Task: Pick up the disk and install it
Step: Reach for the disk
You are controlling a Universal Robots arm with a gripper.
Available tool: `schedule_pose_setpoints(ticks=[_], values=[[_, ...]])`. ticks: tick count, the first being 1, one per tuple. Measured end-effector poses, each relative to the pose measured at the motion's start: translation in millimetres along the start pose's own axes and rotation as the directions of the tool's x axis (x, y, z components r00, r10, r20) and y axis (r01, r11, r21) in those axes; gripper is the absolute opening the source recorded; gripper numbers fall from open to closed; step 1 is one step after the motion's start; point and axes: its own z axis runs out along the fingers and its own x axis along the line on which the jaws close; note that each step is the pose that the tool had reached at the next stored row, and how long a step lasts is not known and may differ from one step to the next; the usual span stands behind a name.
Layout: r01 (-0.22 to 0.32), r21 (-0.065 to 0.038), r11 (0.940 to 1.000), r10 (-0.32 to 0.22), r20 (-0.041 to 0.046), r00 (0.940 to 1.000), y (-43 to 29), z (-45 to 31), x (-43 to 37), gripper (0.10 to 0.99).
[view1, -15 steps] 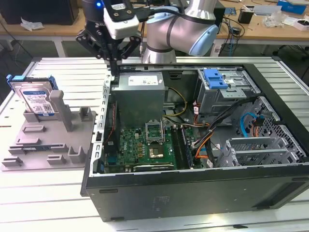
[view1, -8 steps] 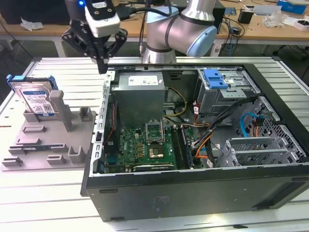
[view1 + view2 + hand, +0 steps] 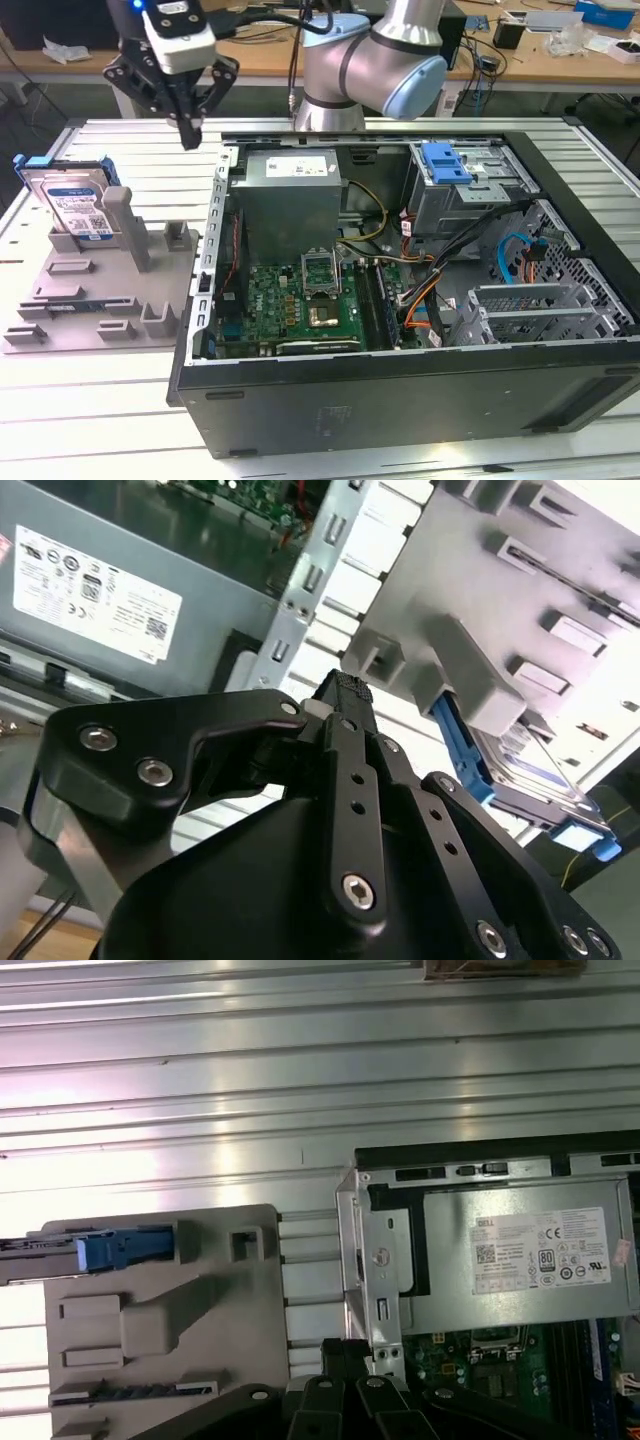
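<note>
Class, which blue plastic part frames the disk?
The blue carrier at the exterior view's left, standing in the grey holder, around the disk; the blue latch sits atop the drive cage.

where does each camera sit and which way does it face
Exterior view: off the arm, looks down on the open case and the disk in its grey holder; arm, hand show.
First wrist view: on the wrist, faces down at holder and power supply; hand shows.
Second wrist view: on the wrist, looks along the hand.
Both share disk, holder, power supply.
</note>
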Motion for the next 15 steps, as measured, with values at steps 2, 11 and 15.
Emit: schedule_pose_setpoints(ticks=[2, 11, 15], values=[[0.0, 0.0, 1.0, 0.0, -0.0007, 1.0, 1.5, 0.2, 7.3, 0.106], [-0.001, 0.0, 1.0, 0.001, -0.0036, 1.0, 8.1, 1.3, 37.4, 0.106], [-0.001, 0.0, 1.0, 0.001, -0.0051, 1.0, 13.2, 2.3, 54.1, 0.106]])
